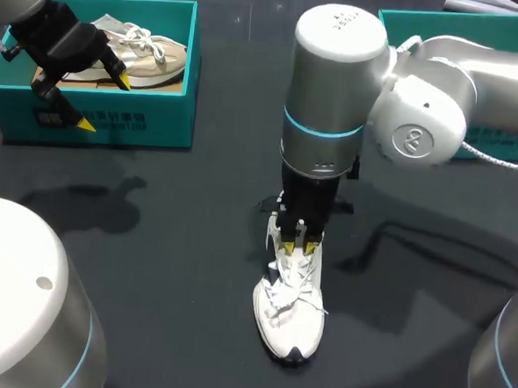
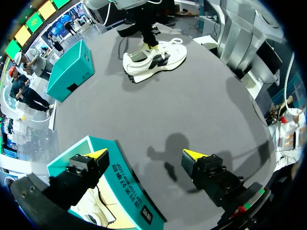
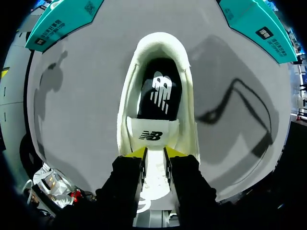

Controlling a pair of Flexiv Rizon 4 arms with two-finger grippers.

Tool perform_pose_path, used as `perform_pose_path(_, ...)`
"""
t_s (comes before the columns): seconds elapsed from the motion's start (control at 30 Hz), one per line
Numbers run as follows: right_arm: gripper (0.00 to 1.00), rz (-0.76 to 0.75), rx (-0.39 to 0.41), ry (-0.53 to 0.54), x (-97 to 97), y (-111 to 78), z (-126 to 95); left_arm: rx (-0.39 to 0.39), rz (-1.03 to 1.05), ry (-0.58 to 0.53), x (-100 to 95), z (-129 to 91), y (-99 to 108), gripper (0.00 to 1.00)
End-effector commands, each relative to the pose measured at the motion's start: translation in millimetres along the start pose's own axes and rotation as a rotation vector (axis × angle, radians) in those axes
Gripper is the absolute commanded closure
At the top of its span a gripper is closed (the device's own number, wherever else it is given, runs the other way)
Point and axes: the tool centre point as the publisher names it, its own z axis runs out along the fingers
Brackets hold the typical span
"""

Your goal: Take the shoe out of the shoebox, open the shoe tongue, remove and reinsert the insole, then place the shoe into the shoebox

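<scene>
Two teal cardboard boxes: left shoebox (image 1: 114, 115) holding a beige shoe (image 1: 140, 55), and right shoebox (image 1: 509, 139). Right gripper (image 1: 296, 246) pinches the white laced shoe (image 1: 291, 315) by its tongue (image 3: 151, 136); left gripper (image 1: 104, 102) is wide open and empty.

Bright overhead light lays soft-edged shadows across the dark, slightly reflective table (image 1: 175, 268).

Shows a single dark grey surface (image 1: 175, 277), flat, plain and matte, with a faint sheen. Spans the head view from near edge to far edge. Bears a soft-edged shadow (image 1: 91, 203) in the left half, nearer the far edge than the near one. Bears a second, longer shadow (image 1: 412, 274) in the right half, roughly midway between near and far edges, trailing toward the right edge. Looks evenly lit elsewhere. Appears in the right wrist view as the same plain grey, crossed by a thin looping shadow (image 3: 240, 110).
</scene>
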Motion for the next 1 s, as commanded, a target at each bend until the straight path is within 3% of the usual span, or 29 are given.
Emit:
perform_pose_path(0.03,0.78,0.004,-0.053,-0.012,-3.3,-14.7,-16,-0.003,0.001,-0.001,1.3,0,0,0.00)
perform_pose_path(0.23,0.75,-0.021,-0.083,-0.039,1.5,-18.2,-19,-0.003,0.001,-0.001,1.3,0,0,0.00)
perform_pose_path(0.6,0.77,-0.099,-0.036,-0.009,-2.9,16.7,4,-0.003,0.001,-0.001,1.3,0,0,0.00)
perform_pose_path(0.73,0.76,-0.117,-0.017,-0.003,0.0,21.3,9,-0.003,0.001,-0.001,1.3,0,0,0.00)
perform_pose_path(1.0,0.72,-0.129,-0.076,-0.072,0.6,6.3,-31,-0.003,0.001,-0.001,1.3,0,0,0.00)
